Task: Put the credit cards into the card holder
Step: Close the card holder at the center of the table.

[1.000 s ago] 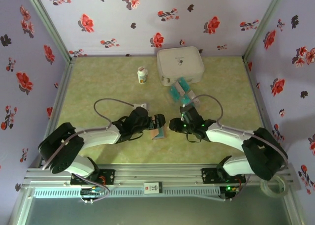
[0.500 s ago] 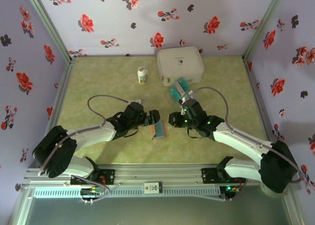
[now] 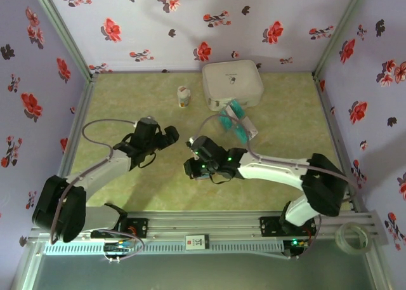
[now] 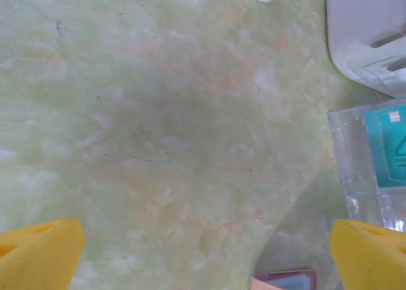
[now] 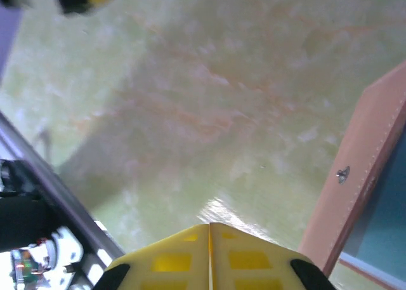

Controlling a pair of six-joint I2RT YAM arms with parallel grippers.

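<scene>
The card holder (image 5: 373, 176) lies open on the table: a brown leather edge with a blue-grey inside, just right of my right gripper (image 5: 210, 225). That gripper is shut with nothing between its fingers. In the top view the right gripper (image 3: 189, 168) sits low over the table's middle, and its wrist covers the holder. The holder's corner (image 4: 287, 281) also peeks in at the bottom of the left wrist view. Teal credit cards (image 3: 231, 116) lie in a clear tray (image 4: 355, 176) near the white case. My left gripper (image 3: 167, 136) hangs open over bare table, its yellow fingertips (image 4: 39, 252) far apart.
A big white rounded case (image 3: 232, 84) stands at the back, with a small white bottle (image 3: 183, 98) to its left. Flowered walls close the table on three sides. A metal rail (image 3: 203, 225) runs along the near edge.
My right gripper has swung left over the card holder and closed its jaws. My left arm has drawn back, up and to the left, away from the holder, still open.
</scene>
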